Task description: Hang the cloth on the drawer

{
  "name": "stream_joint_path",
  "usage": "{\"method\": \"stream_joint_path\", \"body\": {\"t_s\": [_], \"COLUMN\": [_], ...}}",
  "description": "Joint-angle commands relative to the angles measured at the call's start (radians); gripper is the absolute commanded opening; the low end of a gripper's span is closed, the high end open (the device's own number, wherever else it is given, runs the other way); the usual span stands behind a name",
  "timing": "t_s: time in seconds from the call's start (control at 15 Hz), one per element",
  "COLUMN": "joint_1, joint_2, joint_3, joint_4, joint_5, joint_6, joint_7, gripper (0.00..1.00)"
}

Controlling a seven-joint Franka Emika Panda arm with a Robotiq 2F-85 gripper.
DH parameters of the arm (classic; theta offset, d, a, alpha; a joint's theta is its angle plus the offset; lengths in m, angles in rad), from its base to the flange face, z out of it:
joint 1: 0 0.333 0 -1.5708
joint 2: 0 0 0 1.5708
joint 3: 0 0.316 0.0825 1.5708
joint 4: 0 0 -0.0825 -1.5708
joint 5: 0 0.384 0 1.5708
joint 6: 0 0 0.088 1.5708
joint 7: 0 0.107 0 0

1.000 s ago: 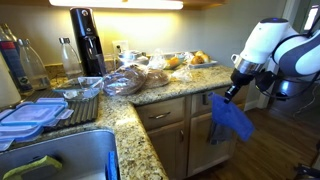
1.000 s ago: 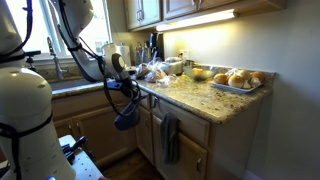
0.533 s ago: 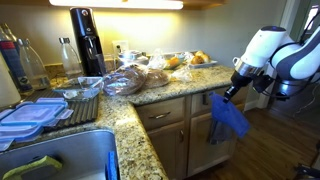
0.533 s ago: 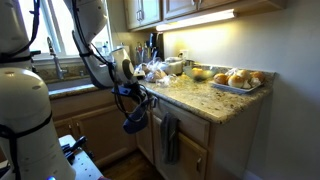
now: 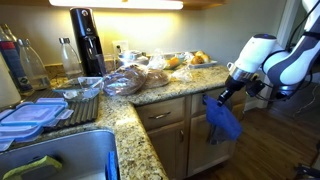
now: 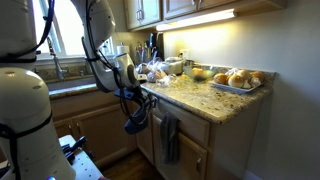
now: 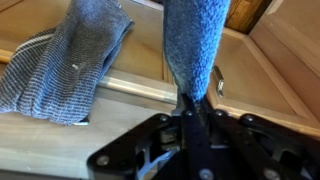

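Speckled granite countertop [image 5: 150, 97] across the middle in an exterior view. Below it, light oak cabinets [image 5: 185, 150], filling five o'clock. In the shallow top row just under the stone lip, the drawer [image 5: 163, 113]; closed. Draped down the cabinet face at six o'clock in an exterior view, a duller grey-blue towel [image 6: 169, 138], already hung and not the one wanted.

Bright blue, next: the cloth [image 5: 225, 120], dangling free in front of the cabinets at four o'clock, with the grey towel at its nine o'clock in the wrist view. Touching the wood or clear of it, not certain. Looped terry by the look of it, so probably light, limp, and grippy rather than slick; nothing fragile. Likely to swing and sag, never to hold a shape. Best pinched high on an edge, as now, leaving a long tail to lay over the drawer's top edge. Too little overhang, and likely to slide off.

Holding it, the gripper [image 7: 188, 103]: jaws drawn narrow, clamped on the cloth's upper end. Smallest, at two o'clock of that clamped end in the wrist view, a small metal handle [image 7: 218, 82].
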Motion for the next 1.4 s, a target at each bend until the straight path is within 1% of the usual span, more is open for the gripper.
{"method": "stream_joint_path", "body": {"t_s": [0.0,0.27,0.47,0.73,0.93,1.13,1.33], "joint_1": [-0.017,-0.028,-0.03,-0.011,0.006,-0.001,0.0], "joint_2": [0.077,0.143,0.165,0.142,0.116,0.126,0.146], "joint_3": [0.007,0.017,0.013,-0.026,-0.074,-0.097,-0.104], "joint_4": [0.025,0.049,0.057,0.043,0.023,0.021,0.025], "joint_5": [0.01,0.011,0.007,-0.001,-0.006,-0.001,0.003], "joint_6": [0.058,0.075,0.082,0.1,0.12,0.149,0.169], "joint_7": [-0.005,-0.006,-0.003,0.003,0.002,0.002,0.003], "gripper": [0.06,0.05,0.06,0.05,0.06,0.05,0.05]}}
